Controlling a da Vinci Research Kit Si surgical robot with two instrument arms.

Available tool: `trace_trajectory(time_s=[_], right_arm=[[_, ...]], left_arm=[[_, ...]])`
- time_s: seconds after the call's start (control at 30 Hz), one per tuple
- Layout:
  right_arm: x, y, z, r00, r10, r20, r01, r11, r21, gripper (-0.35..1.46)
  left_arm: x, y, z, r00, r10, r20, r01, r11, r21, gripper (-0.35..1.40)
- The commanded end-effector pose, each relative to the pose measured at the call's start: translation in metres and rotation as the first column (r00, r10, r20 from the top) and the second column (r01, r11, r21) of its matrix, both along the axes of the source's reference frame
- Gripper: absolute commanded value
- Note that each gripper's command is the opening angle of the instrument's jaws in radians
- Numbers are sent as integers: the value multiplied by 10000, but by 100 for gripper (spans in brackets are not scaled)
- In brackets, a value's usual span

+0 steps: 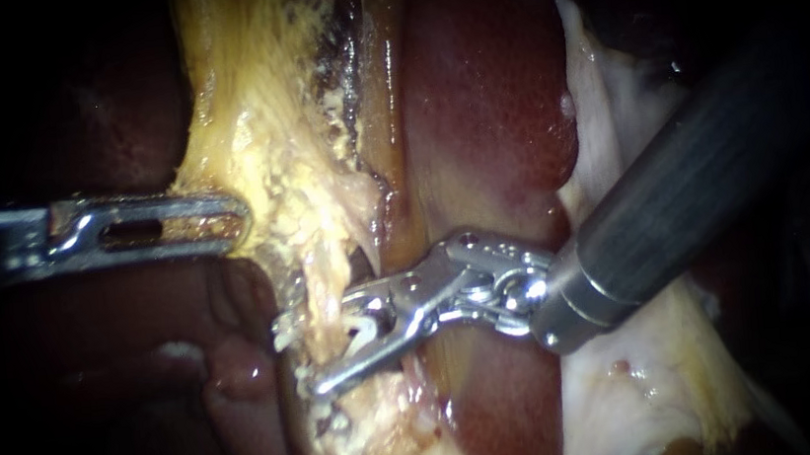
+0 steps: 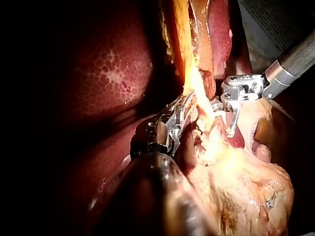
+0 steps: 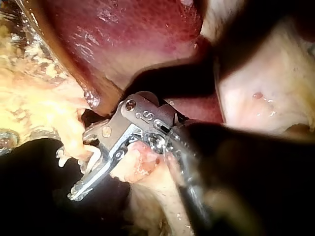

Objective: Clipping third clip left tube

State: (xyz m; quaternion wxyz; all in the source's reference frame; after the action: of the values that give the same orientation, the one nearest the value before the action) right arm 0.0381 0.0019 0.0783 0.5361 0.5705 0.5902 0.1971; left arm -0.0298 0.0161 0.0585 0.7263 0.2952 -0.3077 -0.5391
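Astride the tube (image 1: 328, 270), right instrument (image 1: 299, 359)

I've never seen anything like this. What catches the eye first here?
The shiny right instrument in the middle, its jaws spread astride a pale yellow strand. Behind it gleams the dark red liver, and the left instrument reaches that strand from the left.

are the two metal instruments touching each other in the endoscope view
No, the slotted metal left instrument holds the yellow fatty tissue, a clear gap from the right instrument's open jaws.
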Motion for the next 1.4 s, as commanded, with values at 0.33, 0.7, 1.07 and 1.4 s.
trace_trajectory(time_s=[0.33, 0.7, 1.07, 1.4], right_arm=[[-6, 38, -7, 9962, 318, 815, -369, 9974, 614, 47], [-5, 39, -5, 9869, 174, 1604, -446, 9848, 1677, -3], [-21, 41, 1, 9706, -53, 2405, -380, 9838, 1750, -35], [-22, 39, 1, 9704, -247, 2401, -237, 9802, 1968, -35]], left_arm=[[0, 0, 2, 10000, 5, 3, -5, 10000, -5, -35], [0, 0, 2, 10000, 6, 3, -6, 10000, -9, -35], [0, -1, 2, 10000, 3, 1, -3, 10000, -9, -35], [0, -1, 2, 10000, 3, 2, -3, 10000, -9, -35]])
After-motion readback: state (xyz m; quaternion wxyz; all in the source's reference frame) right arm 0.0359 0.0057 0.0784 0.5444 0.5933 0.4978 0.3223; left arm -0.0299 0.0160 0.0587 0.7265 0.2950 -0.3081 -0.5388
